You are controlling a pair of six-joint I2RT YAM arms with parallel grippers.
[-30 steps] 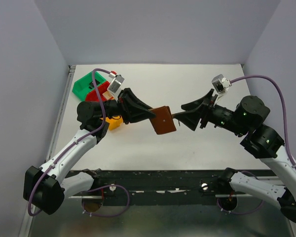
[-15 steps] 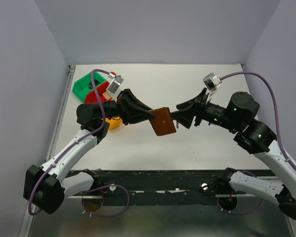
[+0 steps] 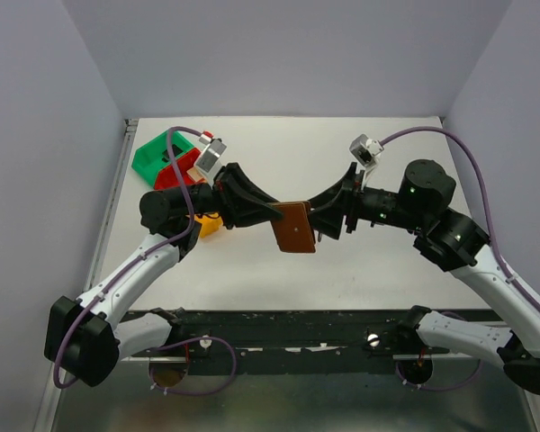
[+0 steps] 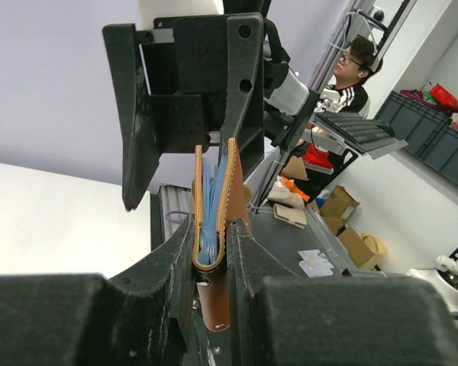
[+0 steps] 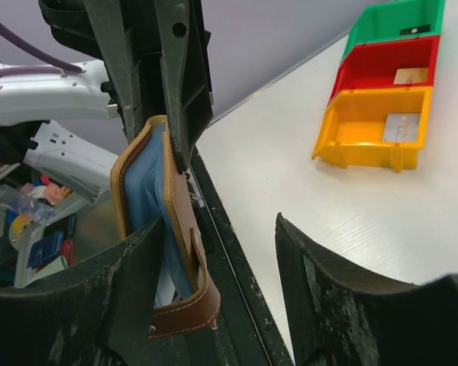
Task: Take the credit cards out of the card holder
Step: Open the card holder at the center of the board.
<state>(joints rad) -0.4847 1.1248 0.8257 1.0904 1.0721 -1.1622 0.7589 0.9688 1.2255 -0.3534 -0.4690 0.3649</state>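
**A:** From above, what is changing?

**B:** The right gripper [image 3: 317,220] is moving in from the right. A second ago it was standing clear of the card holder [image 3: 294,228]; now its spread fingers are reaching that right edge. The left gripper [image 3: 274,214] is still clamping the left edge, holding the card holder in the air over the middle of the table [image 3: 369,153].

**A:** And the left wrist view?

**B:** The card holder [image 4: 214,221] is standing on edge, pinched between the left fingers [image 4: 168,267], with blue inner layers showing. The right gripper's jaws are gaping wide around its far edge.

**A:** And the right wrist view?

**B:** The card holder [image 5: 149,213] is sitting close against one right finger, with its closing tab [image 5: 187,309] hanging down. I cannot tell the credit cards from the lining.
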